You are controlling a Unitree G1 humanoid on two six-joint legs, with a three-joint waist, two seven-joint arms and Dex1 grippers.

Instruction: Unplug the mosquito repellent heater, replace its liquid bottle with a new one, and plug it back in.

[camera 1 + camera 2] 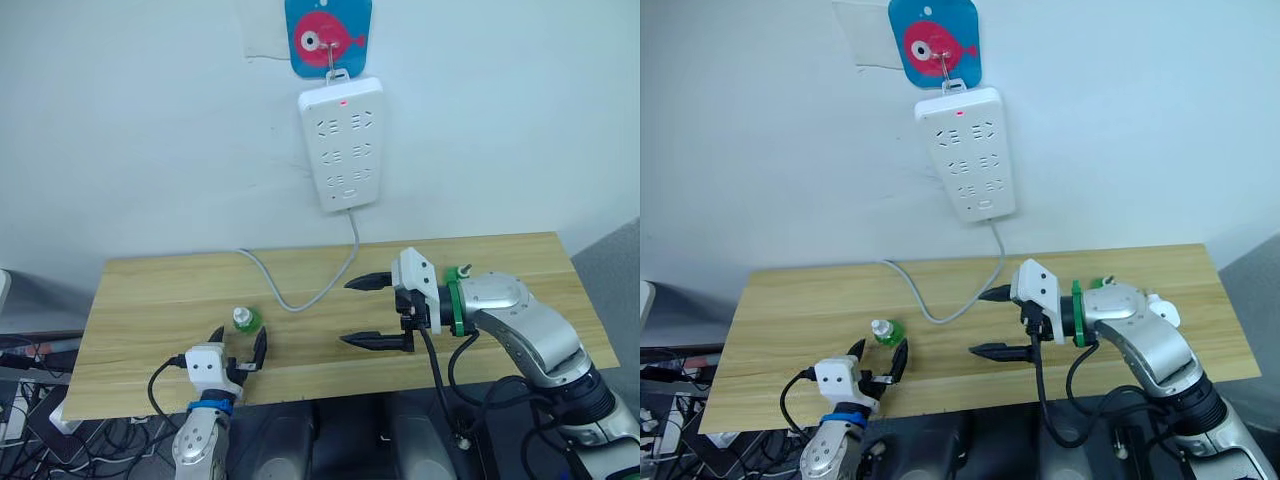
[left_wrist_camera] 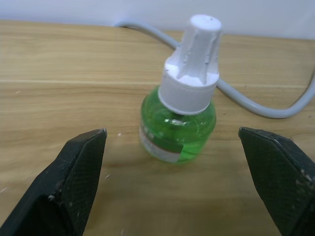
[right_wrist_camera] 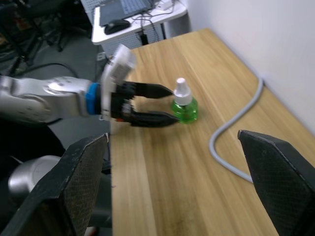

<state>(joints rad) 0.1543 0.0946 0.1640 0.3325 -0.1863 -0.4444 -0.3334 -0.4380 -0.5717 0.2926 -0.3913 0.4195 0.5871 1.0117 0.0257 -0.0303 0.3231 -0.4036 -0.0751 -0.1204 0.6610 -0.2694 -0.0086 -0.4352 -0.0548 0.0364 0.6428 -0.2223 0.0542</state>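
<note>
The long light wooden tabletop (image 1: 150,300) lies under both my arms, and above it the white multi-socket power strip (image 1: 341,143) hangs on the pale wall, its grey cable (image 1: 300,292) trailing onto the wood. I see nothing plugged into that strip, and I cannot make out the small white heater itself, so I judge the bottle swap to be the step in hand. My right gripper (image 1: 372,311) hovers mid-table, fingers spread wide and empty. My left gripper (image 1: 240,350), also spread wide, sits just short of the small green liquid bottle with a white cap (image 2: 181,109), standing upright. Next I should ease forward and close on its body.
</note>
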